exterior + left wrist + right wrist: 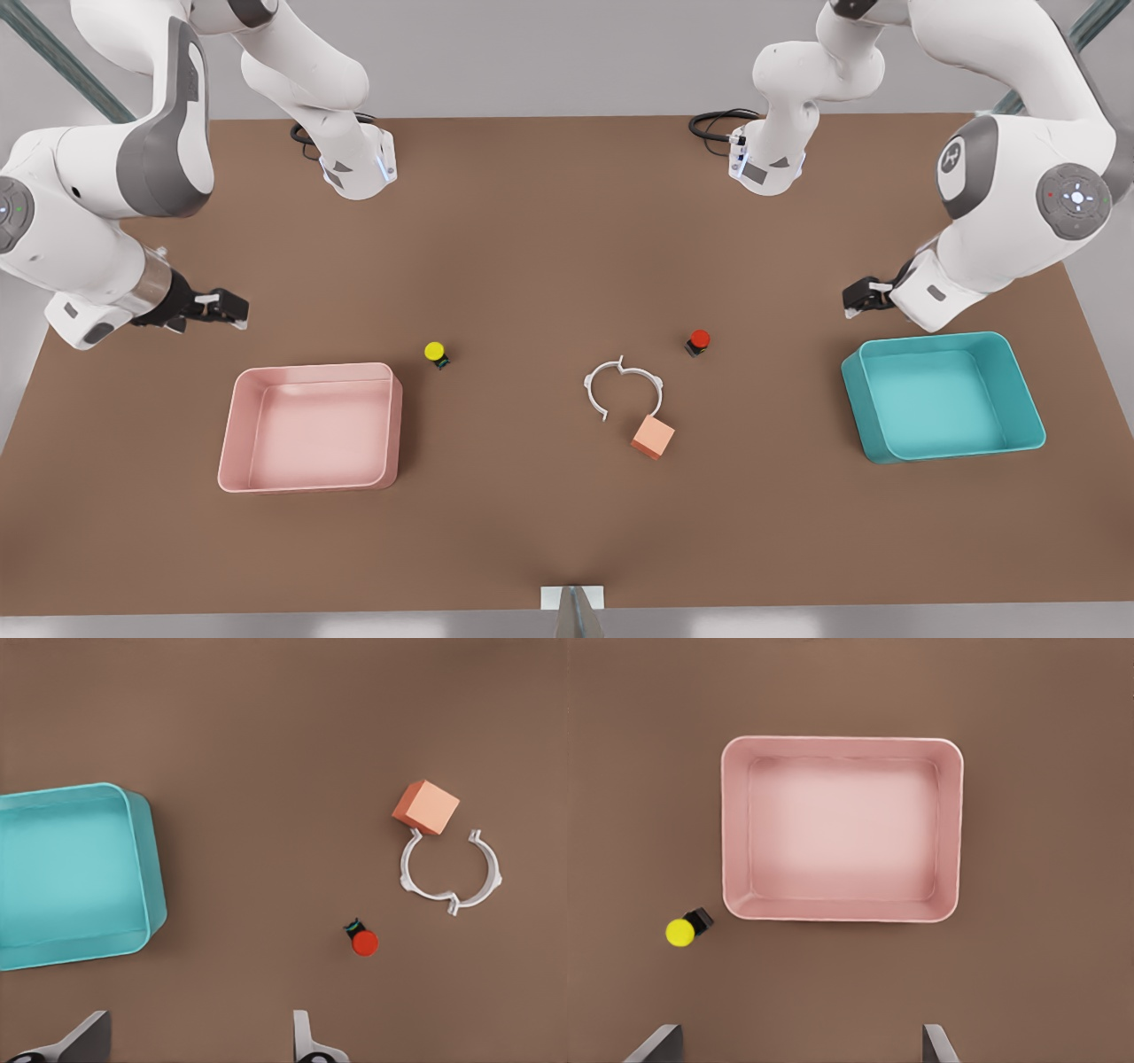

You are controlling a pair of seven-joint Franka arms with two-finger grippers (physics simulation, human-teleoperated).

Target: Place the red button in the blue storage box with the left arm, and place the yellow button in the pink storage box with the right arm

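On the brown tabletop (532, 230) nothing has been picked up yet, so your risks all lie ahead. Your left gripper (864, 295) hangs above the far rim of the blue storage box (1019, 439), fingers (303, 1036) spread and empty; the red button (699, 339) stands out toward the table's middle, well apart from that box. Just beside it lie a white ring clip (623, 386) and a salmon cube (653, 437) that touches the clip. If you come in low from the near side, a finger could clip the ring or nudge the cube and knock the button over.

Your right gripper (221, 307) waits released beyond the far edge of the pink storage box (237, 443), with the yellow button (435, 352) near that box's far corner. Both buttons are tiny, with round caps: close off-centre and one will likely squirt out. Watch too that a low carry does not catch a box rim.
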